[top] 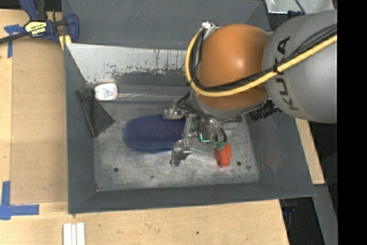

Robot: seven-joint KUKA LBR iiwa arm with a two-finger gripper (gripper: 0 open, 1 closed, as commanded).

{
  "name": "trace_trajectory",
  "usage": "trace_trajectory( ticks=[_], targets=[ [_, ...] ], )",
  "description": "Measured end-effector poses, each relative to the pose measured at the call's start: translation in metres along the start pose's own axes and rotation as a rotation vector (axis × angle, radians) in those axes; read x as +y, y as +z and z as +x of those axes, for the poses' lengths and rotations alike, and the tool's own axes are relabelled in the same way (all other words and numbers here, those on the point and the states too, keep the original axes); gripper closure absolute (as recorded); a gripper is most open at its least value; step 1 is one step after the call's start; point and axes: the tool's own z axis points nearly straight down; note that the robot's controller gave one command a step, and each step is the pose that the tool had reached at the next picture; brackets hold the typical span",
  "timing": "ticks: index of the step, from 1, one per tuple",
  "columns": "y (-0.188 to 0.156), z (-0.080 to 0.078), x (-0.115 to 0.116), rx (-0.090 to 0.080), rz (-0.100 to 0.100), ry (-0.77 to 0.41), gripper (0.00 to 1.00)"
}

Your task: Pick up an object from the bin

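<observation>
The arm [304, 74] comes in from the right, and its rounded orange cover [229, 63], looped by a yellow cable [241, 88], hangs over the middle of the grey bin [172, 8]. Below the cover the end effector [182, 152] is low over the bin floor, right of centre. Its metal parts stand at the right end of a dark blue oval thing [150, 133] — a soft-looking, flattish pad lying lengthwise across the middle of the floor. The metal tip looks to be touching or just beside that end of the pad, but which of the two cannot be told.

How far the end effector is open cannot be told either, since the cover and wrist hide much of it, and nothing can be seen gripped in it.

Just to its right lies a small red thing [223, 155] with a bit of green at its upper end, close to the end effector.

Well apart, at the left of the floor, a small white cylinder [106, 91] lies on its side near the back wall. Just below it a dark wedge-shaped piece [95, 115] rests against the left wall.
</observation>
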Motion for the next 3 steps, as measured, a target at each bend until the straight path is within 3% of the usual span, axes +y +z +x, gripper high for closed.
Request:
trace_trajectory(
  ticks=[1, 2, 3],
  targets=[
    [0.138, -0.050, -0.021, -0.021, -0.006, -0.020, 0.00],
    [0.131, -0.055, -0.021, -0.042, -0.009, -0.018, 1.00],
    [0.002, -0.059, -0.014, -0.017, -0.003, 0.013, 1.00]
  ],
)
